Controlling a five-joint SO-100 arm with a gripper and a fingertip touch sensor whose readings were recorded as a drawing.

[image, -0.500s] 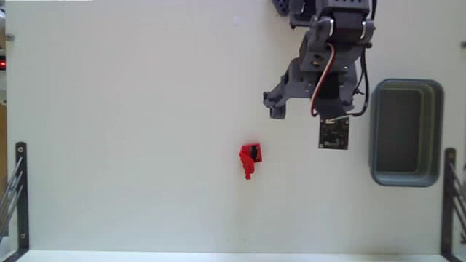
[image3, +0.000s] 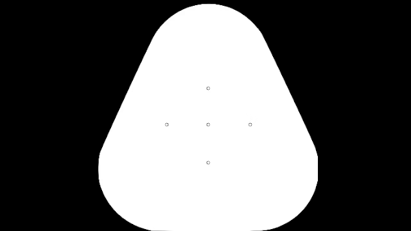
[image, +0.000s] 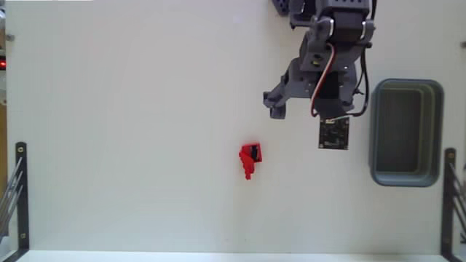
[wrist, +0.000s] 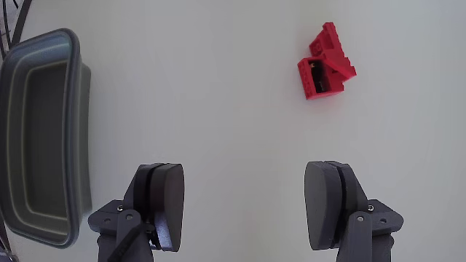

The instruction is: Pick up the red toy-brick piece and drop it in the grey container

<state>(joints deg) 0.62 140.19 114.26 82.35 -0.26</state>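
The red toy-brick piece point(image: 249, 160) lies alone on the white table, near the middle in the fixed view. In the wrist view the red toy-brick piece point(wrist: 325, 69) sits at the upper right, ahead of the right finger and apart from it. My gripper point(image: 302, 113) hangs above the table, up and to the right of the brick, between it and the grey container point(image: 375, 131). In the wrist view the gripper point(wrist: 244, 200) is open wide, with only bare table between its fingers. The grey container point(wrist: 44, 40) fills the left edge there, and its hollow holds nothing.
Black metal brackets stand at the table's left edge point(image: 20, 196) and right edge point(image: 448, 196) in the fixed view. The arm's base point(image: 328, 11) is at the top. White table surface stretches left of the brick.
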